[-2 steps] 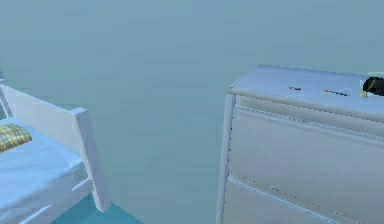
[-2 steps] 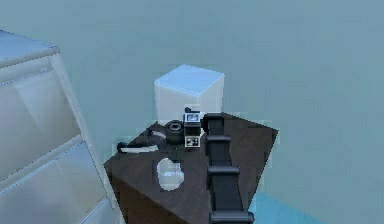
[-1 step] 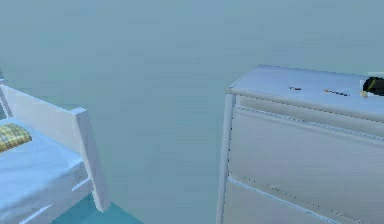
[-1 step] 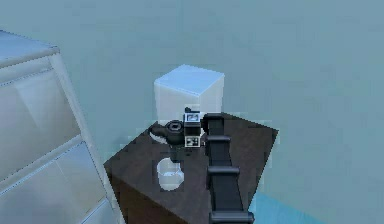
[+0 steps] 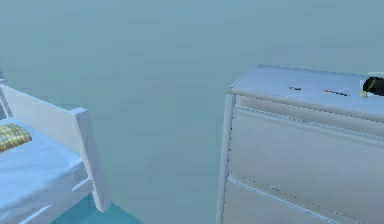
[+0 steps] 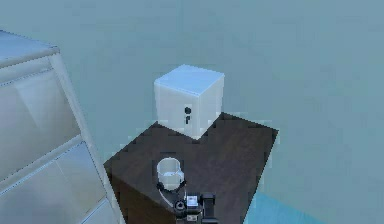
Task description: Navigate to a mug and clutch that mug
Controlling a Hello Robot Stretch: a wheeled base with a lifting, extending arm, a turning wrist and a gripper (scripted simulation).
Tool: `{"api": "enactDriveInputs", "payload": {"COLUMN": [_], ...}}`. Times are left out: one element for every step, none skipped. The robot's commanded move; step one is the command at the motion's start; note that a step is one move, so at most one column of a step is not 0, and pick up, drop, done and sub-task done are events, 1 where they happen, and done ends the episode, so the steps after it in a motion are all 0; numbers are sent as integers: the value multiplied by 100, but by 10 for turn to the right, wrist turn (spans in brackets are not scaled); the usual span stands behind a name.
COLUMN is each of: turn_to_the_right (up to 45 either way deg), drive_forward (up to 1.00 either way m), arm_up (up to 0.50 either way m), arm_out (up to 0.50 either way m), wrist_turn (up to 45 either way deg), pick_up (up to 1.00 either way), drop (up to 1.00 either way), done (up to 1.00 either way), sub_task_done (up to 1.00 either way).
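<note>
Blue-grey wall (image 6: 300,60): plain, behind the table (image 6: 240,150).
White dresser (image 6: 35,120): drawer fronts, just beside the table at the arm side view's left.
White bed (image 5: 85,150): railed frame, pale sheet; well apart from the table, past the dresser.
Dark wood table: bears the box and mug.
White box (image 6: 190,100): dark lock mark on its front, on the table's far part.
Yellow checked pillow (image 5: 12,137): on the bed.
White mug (image 6: 170,172): upright, on the table's near part, in front of the box.
Gripper (image 6: 185,203): at the table's near edge, close by the mug; its state and whether it holds anything cannot be told.
</note>
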Motion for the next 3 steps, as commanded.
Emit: {"api": "enactDriveInputs", "payload": {"turn_to_the_right": [0, 0, 0], "drive_forward": [0, 0, 0], "arm_up": [0, 10, 0], "arm_out": [0, 0, 0], "wrist_turn": [0, 0, 0], "pick_up": [100, 0, 0], "drop": [0, 0, 0], "done": [0, 0, 100], "sub_task_done": [0, 0, 0]}}
